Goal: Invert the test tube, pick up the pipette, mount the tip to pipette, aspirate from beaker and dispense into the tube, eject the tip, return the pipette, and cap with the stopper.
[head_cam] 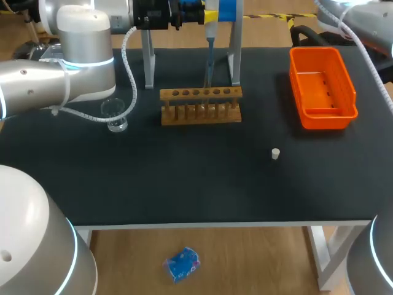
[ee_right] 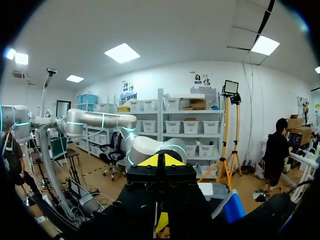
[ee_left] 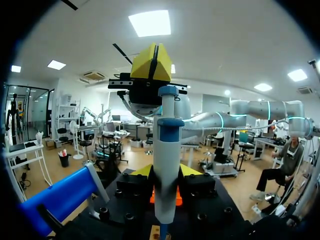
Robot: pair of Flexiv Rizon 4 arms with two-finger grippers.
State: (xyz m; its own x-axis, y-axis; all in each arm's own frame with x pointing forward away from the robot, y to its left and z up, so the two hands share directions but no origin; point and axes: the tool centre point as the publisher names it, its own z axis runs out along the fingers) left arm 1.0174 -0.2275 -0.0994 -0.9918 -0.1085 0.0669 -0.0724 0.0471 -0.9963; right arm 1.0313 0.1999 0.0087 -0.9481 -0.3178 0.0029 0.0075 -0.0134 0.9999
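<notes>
Your left gripper point(ee_left: 166, 172) clamps the pipette point(ee_left: 166, 145) upright over the rack point(head_cam: 201, 106) by the worktop's point(head_cam: 184, 184) far edge. The right gripper point(ee_left: 151, 62), fingers together, hangs above its plunger point(ee_left: 168, 91). I judge this the dispensing step: the press is done; next, draw the right gripper away to the right.

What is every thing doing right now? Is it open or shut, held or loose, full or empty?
Pipette: held upright, tip pointing down at the rack.
Left jaws: shut on the pipette.
Right jaws: shut, holding nothing.
Rack: standing upright.
Stopper: loose on the table, capping nothing.
Beaker: upright; how full, cannot tell.
Bin: looks empty.
</notes>
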